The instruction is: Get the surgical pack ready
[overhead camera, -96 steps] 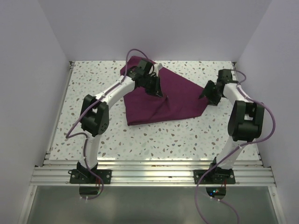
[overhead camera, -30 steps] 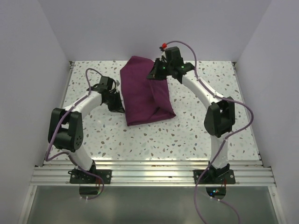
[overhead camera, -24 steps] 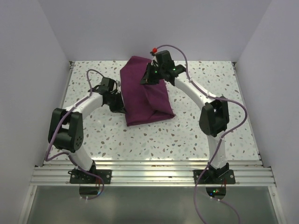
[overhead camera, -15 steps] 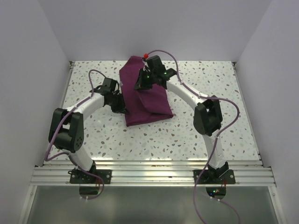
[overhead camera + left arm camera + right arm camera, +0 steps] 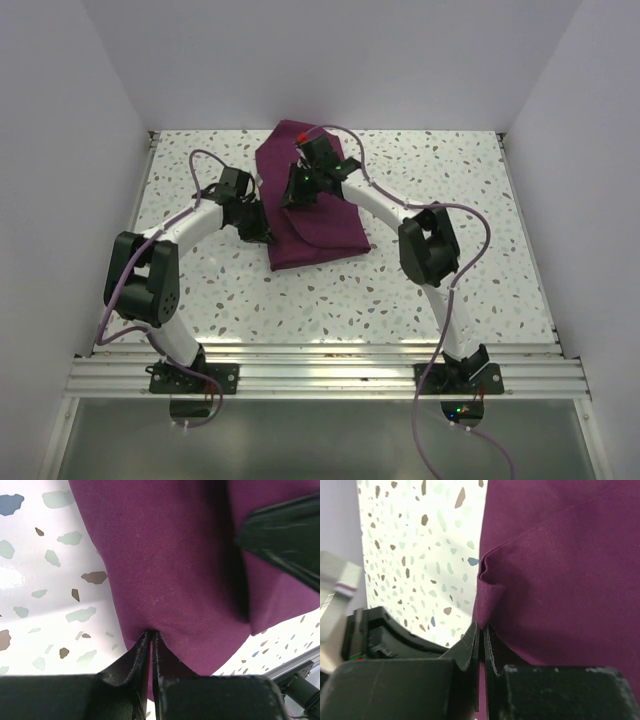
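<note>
Folding is under way on the surgical pack, a large dark maroon-purple drape of soft matte fabric lying on the speckled white worktop, toward its far edge and a little left of the middle. A few seconds back the drape is spread wide, a long corner reaching toward the worktop's right edge with the right gripper beside it. Now that corner is gone from the right: the right gripper has carried it across and, over the last second, kept travelling toward the left edge, so the flap lies doubled over the rest and we see a narrow, roughly rectangular bundle. In its wrist view the right gripper is clenched on a puckered edge of the fabric. The left gripper has meanwhile left the top of the drape and sits at its left border; in the left wrist view the left gripper is pinched tight onto that border, bare worktop to one side.

We judge this fold nearly laid, the carried edge close to the held left border. What remains, as we read it, is to set the flap down flat, let go, and make any further folds. The pucker at the right gripper's tips may leave a crease if released as it stands.
</note>
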{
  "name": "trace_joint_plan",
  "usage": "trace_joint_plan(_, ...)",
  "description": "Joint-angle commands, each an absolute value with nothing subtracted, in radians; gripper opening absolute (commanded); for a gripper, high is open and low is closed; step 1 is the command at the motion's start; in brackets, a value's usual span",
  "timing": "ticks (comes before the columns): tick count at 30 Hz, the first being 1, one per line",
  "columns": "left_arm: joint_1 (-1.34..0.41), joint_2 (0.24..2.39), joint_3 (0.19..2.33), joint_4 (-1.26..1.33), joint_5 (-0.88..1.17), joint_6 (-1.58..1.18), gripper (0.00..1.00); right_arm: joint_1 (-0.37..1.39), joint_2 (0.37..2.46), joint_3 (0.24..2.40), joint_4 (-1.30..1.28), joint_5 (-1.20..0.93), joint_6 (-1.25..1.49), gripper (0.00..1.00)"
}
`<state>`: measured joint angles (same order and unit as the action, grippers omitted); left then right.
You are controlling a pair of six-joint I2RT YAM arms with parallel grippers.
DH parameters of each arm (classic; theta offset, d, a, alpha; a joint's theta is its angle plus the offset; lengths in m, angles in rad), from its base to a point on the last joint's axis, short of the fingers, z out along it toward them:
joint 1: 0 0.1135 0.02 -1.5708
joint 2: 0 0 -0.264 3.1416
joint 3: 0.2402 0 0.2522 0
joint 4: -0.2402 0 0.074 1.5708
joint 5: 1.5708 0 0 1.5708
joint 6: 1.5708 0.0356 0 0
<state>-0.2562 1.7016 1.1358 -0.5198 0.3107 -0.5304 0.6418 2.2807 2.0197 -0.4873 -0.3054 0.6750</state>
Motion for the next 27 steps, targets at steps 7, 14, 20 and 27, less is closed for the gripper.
trace_joint_plan(7,-0.255,1.683,1.181,-0.537,0.281,-0.5,0.18,0.689,2.338,2.083,-0.459,-0.351,0.677,0.0)
trace_joint_plan(14,-0.201,1.641,1.268,-0.632,0.245,-0.463,0.35,0.69,2.341,2.114,-0.515,-0.422,0.631,0.38)
trace_joint_plan(20,-0.14,1.635,1.379,-0.654,0.264,-0.469,0.38,0.632,2.219,2.151,-0.633,-0.448,0.543,0.63)
trace_joint_plan(27,-0.14,1.692,1.397,-0.476,0.468,-0.517,0.04,0.402,2.069,1.858,-0.508,-0.648,0.564,0.27)
